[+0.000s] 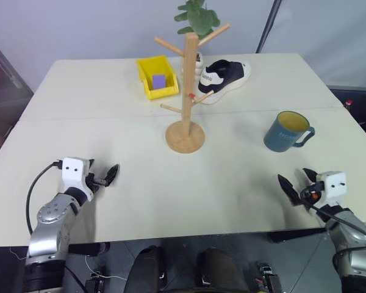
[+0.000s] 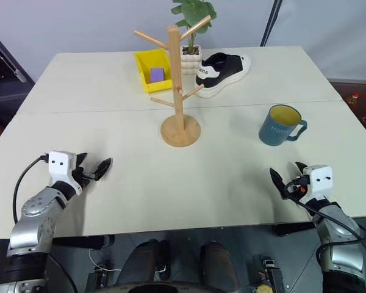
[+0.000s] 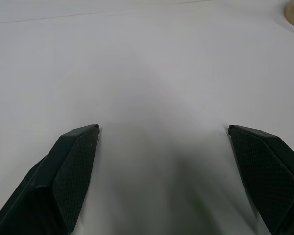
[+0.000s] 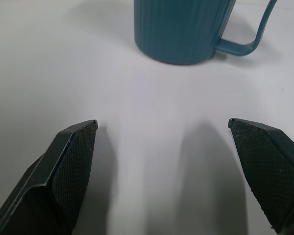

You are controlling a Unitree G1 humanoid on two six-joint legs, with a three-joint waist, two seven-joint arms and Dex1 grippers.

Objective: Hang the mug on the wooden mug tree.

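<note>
Large pale cream rectangular table (image 1: 110,201) carries all items; a seam line runs across it just behind the tree base.

Landmark: light wooden mug tree (image 1: 187,91), upright post on round disc base, slanted peg branches, one peg tipped red. Stands approx. centre of table. No mug on any peg.

Black-and-white low sneaker (image 1: 224,78): behind tree, twd robot's right, lying on table, near the red-tipped peg.

Yellow plastic open bin (image 1: 157,76): behind tree, twd robot's left, holding a small purple block (image 1: 159,80).

Green leafy plant in white pot (image 2: 192,24): directly behind tree, partly hidden by post.

Teal-blue ceramic mug w/ yellow inside (image 1: 287,130): upright on table, well apart from tree to robot's right and a bit nearer the robot; loop handle pts away from tree. Not held, not touched.

Left gripper (image 1: 105,177): near table's front edge, well apart from tree on robot's left; black fingers (image 3: 71,171) spread wide, nothing btwn them.

Right gripper (image 2: 287,177): near front edge, in front of mug, apart from it; fingers (image 4: 71,169) spread wide, empty, mug straight ahead in right wrist view.
</note>
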